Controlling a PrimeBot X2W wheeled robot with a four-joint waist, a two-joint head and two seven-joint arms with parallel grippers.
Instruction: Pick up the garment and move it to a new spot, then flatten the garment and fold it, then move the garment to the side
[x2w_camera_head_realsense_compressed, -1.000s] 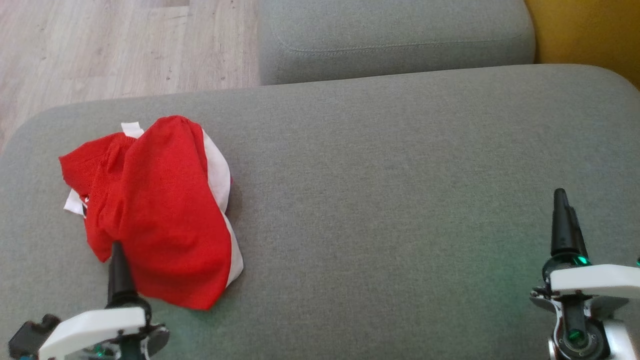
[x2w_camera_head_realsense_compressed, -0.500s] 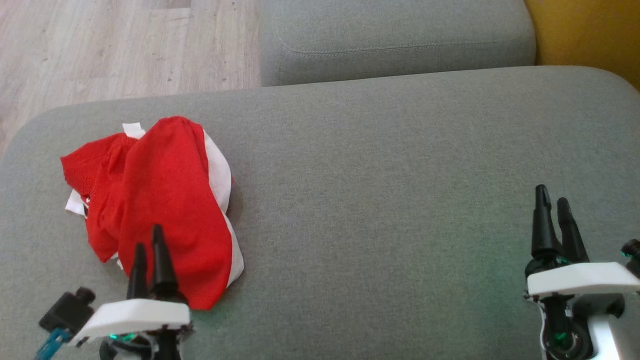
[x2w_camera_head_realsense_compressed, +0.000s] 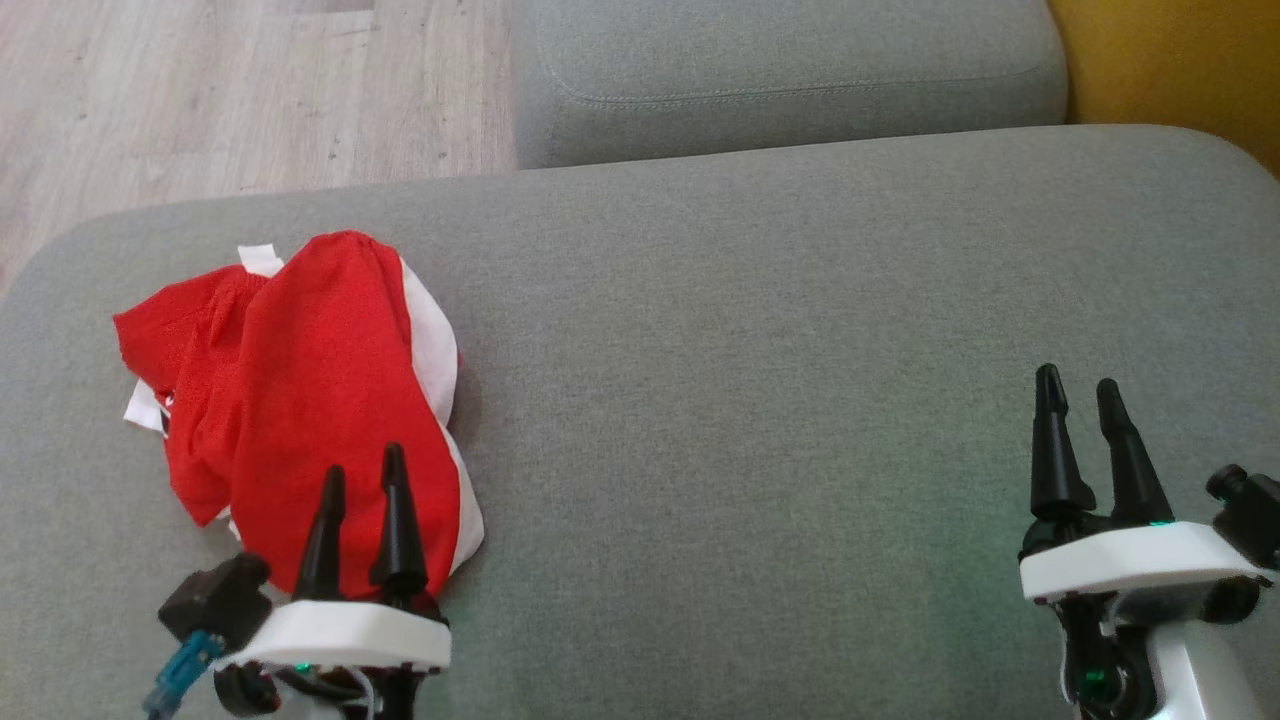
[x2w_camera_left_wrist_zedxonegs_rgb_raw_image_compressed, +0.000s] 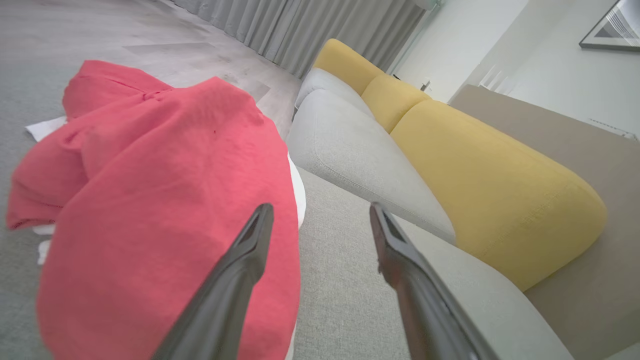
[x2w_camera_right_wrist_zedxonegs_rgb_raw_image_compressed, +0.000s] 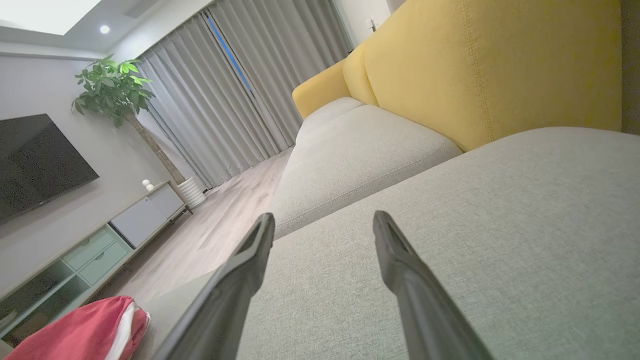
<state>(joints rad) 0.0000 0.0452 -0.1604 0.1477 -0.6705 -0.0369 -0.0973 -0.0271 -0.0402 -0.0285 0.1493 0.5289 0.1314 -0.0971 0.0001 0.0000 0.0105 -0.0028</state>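
Grey sofa seat bears the garment, a crumpled red and white heap lying toward its left end. At the heap's near edge is the left gripper, fingers spread and pinching nothing; whether it touches the cloth is unclear. The right gripper is well apart over bare seat at the right, likewise spread and empty. Beyond lie a second grey cushion, a yellow backrest and wooden floor.

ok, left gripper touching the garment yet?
Cannot tell. Head view: the open left gripper overlaps the red garment; left wrist view shows no plain contact or gap.
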